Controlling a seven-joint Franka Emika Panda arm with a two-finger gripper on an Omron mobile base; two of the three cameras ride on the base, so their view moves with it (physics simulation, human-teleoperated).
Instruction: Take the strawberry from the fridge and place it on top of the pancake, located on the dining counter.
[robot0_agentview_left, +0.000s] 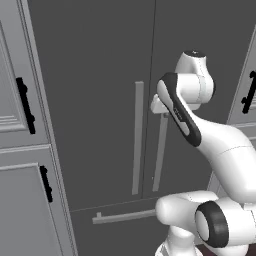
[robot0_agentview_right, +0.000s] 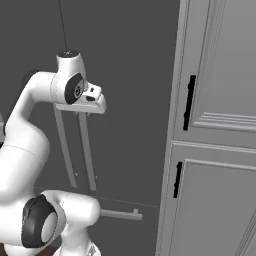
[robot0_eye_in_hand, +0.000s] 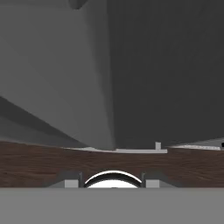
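The pincer (robot0_agentview_right: 85, 111) is open and empty near the right door's handle (robot0_agentview_left: 160, 155) of the fridge (robot0_agentview_left: 100, 75), doors shut ahead of it. Grip the handle, pull straight back, then swing along the door's arc.

Flat, even rendered light; soft shadows, slight blur, no glare.

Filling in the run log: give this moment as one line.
stage: opening fridge | doors: shut | claw: open, holding nothing | strawberry: not visible
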